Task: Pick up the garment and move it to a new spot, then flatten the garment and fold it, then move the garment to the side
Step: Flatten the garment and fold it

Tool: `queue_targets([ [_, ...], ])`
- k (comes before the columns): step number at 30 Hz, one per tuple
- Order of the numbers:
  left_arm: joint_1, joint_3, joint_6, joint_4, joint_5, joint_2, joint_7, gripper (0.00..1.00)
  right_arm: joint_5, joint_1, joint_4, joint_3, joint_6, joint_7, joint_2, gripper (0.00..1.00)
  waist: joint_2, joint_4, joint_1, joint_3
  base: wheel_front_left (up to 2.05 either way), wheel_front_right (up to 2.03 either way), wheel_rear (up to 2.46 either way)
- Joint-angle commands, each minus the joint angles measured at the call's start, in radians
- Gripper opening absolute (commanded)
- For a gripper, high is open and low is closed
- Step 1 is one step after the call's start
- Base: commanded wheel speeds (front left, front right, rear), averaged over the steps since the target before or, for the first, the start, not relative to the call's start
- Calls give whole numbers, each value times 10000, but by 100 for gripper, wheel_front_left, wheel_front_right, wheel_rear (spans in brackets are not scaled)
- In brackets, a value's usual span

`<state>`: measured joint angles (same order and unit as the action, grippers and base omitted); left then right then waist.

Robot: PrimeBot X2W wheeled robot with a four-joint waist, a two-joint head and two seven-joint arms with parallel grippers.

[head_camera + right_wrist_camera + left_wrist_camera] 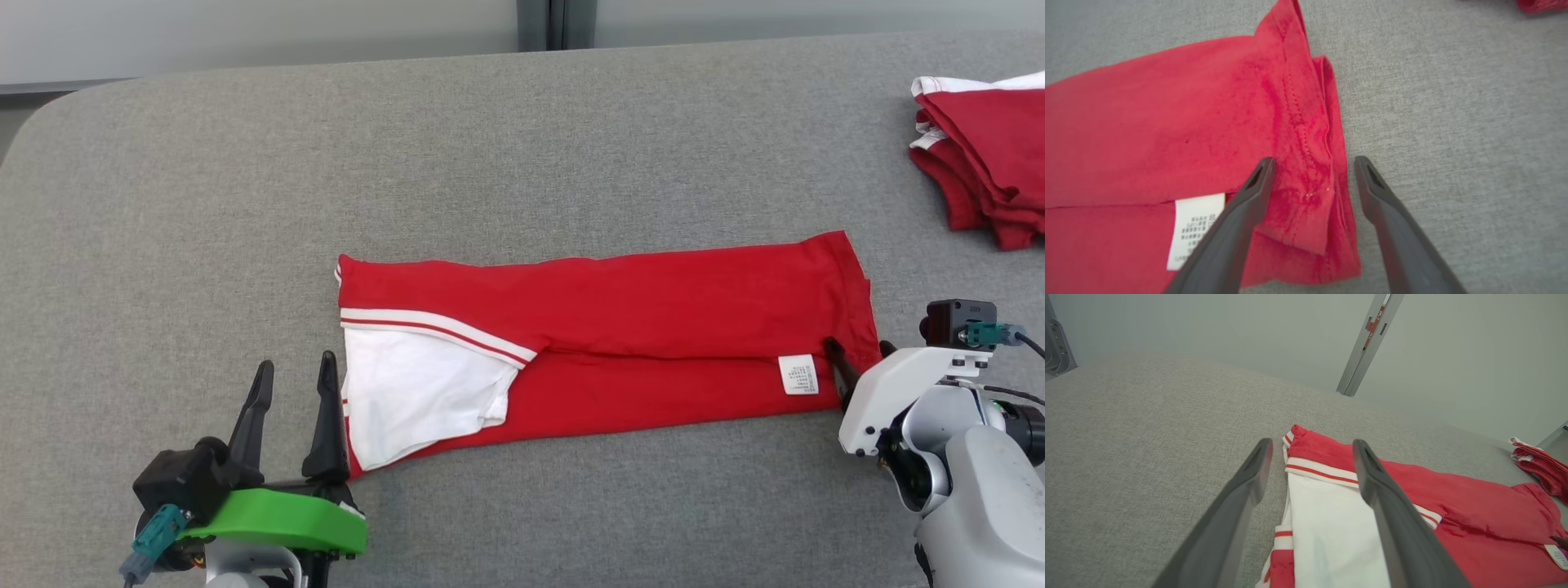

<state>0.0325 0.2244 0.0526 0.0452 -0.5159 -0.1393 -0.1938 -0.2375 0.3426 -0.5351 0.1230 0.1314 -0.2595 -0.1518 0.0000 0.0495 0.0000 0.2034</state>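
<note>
Head view, garment point(604, 327): folded red strip lying flat midway on the grey surface point(204, 204).
Left wrist view, left gripper point(1312, 444): fingers spread, either side of the garment's white end's edge.
Right wrist view, right gripper point(1314, 162): fingers spread astride the hemmed end, beside the white label point(1196, 228).
</note>
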Motion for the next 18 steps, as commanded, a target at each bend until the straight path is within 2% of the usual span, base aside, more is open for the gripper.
queue_targets([
  [1,166,-30,-7,72,-12,-8,-28,100,-92,135,-195,-67,-16,-117,-41,100,0,45,0,-13,0,0,0],
  [5,213,-46,10,161,-60,-46,-42,100,-391,295,-733,-331,-9,-314,14,100,0,68,0,-23,0,0,0],
  [7,224,-61,37,184,-70,-81,-44,100,-457,464,-977,-438,-9,-289,6,47,0,54,0,-18,0,0,0],
  [10,263,-58,65,204,-69,-115,-30,100,-531,704,-1243,-581,-9,-219,-23,9,0,25,0,-12,0,0,0],
  [11,264,-48,76,217,-63,-128,-13,100,-554,812,-1340,-642,-9,-186,-32,0,0,4,0,-15,0,0,0],
  [18,195,-32,124,284,-62,-198,10,100,-687,1511,-1719,-925,-18,212,-308,0,0,-297,0,-125,0,0,0],
])
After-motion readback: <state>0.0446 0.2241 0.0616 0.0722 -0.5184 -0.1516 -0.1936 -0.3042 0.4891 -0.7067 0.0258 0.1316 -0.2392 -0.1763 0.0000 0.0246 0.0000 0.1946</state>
